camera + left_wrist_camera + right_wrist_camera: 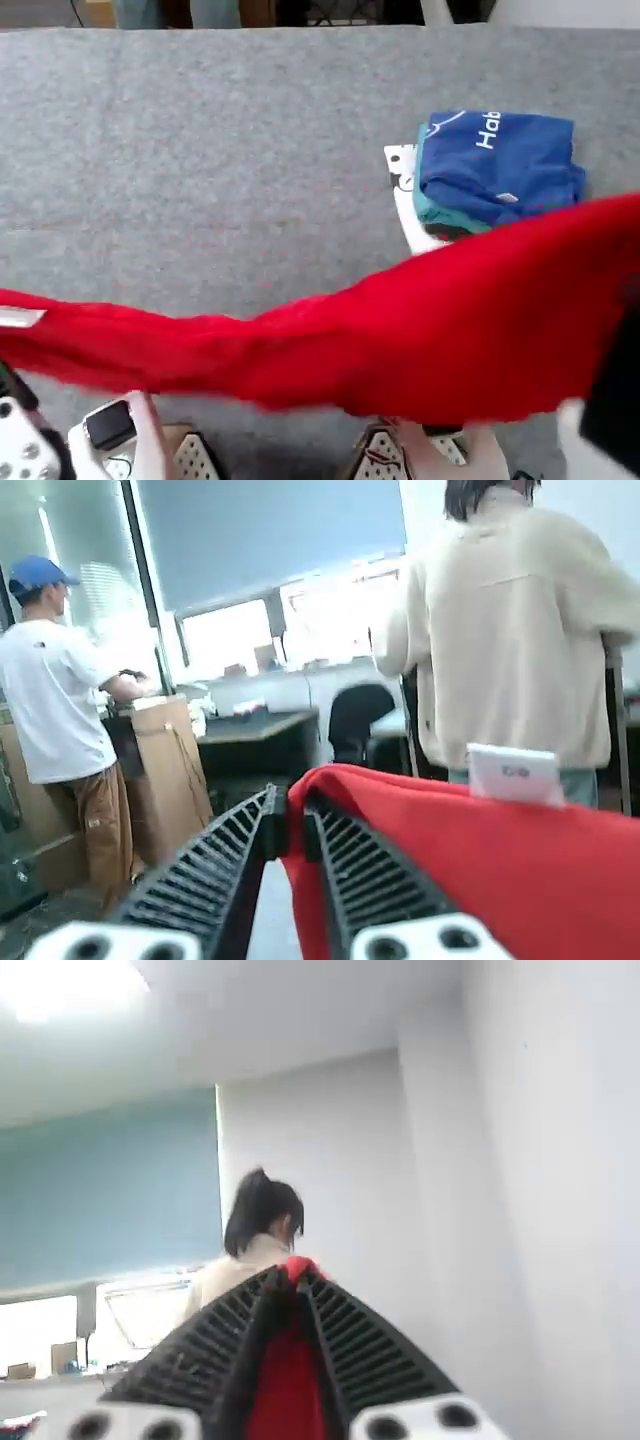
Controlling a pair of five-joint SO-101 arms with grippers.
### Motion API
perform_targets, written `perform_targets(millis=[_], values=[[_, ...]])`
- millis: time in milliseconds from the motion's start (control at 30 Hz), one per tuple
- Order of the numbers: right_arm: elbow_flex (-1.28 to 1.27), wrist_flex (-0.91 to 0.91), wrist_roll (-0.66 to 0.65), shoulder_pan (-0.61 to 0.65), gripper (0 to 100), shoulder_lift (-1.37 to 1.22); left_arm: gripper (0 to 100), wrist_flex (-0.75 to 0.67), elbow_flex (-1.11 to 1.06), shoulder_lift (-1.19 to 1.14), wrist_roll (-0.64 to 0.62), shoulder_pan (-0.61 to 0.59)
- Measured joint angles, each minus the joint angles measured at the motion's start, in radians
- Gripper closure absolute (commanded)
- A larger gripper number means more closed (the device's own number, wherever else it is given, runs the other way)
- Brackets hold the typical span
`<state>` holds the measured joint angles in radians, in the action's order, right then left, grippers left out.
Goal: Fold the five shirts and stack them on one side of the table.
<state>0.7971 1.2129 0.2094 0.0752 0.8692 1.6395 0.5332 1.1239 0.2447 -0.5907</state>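
A red shirt [400, 330] hangs stretched across the front of the table in the high view, held up at both ends. In the left wrist view my left gripper [287, 820] is shut on the red shirt's [470, 860] edge, near a white label [514, 773]. In the right wrist view my right gripper [296, 1278] is shut on a pinch of the red shirt [285, 1380], raised high. A stack of folded shirts, blue [500, 160] on top of teal [428, 205] and white [408, 215], lies at the right of the grey table [200, 170].
The arm bases [130, 440] stand at the table's front edge under the hanging shirt. The left and far parts of the grey table are bare felt. People stand in the room behind, away from the task's things.
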Motion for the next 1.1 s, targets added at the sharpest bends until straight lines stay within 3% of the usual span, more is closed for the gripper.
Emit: perform_targets(millis=[167,267,333,467,600,667,733,800,933,1100], values=[[-0.169,-0.003,0.0,-0.006,98.5,-0.003,97,0.104,-0.078,0.0,0.04,0.0],[-0.321,-0.003,0.0,0.034,98.5,-0.015,97,0.098,-0.279,-0.015,0.04,0.0],[-0.45,-0.011,0.0,0.084,98.5,-0.044,97,0.014,-0.445,-0.029,0.04,0.0],[-0.758,-0.157,0.0,0.181,98.5,-0.17,97,-0.362,-0.881,-0.075,-0.011,0.0],[-1.033,-0.494,0.0,0.198,98.5,-0.35,97,-0.951,-1.341,-0.204,-0.058,0.017],[-1.082,-0.68,0.005,0.198,98.5,-0.489,97,-1.246,-1.455,-0.292,-0.064,0.04],[-1.069,-0.822,0.021,0.198,98.5,-0.638,97,-1.481,-1.445,-0.394,-0.066,0.06],[-0.997,-0.864,0.037,0.209,98.5,-0.773,97,-1.587,-1.373,-0.511,-0.069,0.081],[-0.715,-0.804,0.058,0.216,98.5,-1.007,97,-1.525,-1.106,-0.753,-0.072,0.095],[-0.219,-0.608,0.06,0.218,98.5,-1.303,97,-1.306,-0.667,-0.991,-0.072,0.095]])
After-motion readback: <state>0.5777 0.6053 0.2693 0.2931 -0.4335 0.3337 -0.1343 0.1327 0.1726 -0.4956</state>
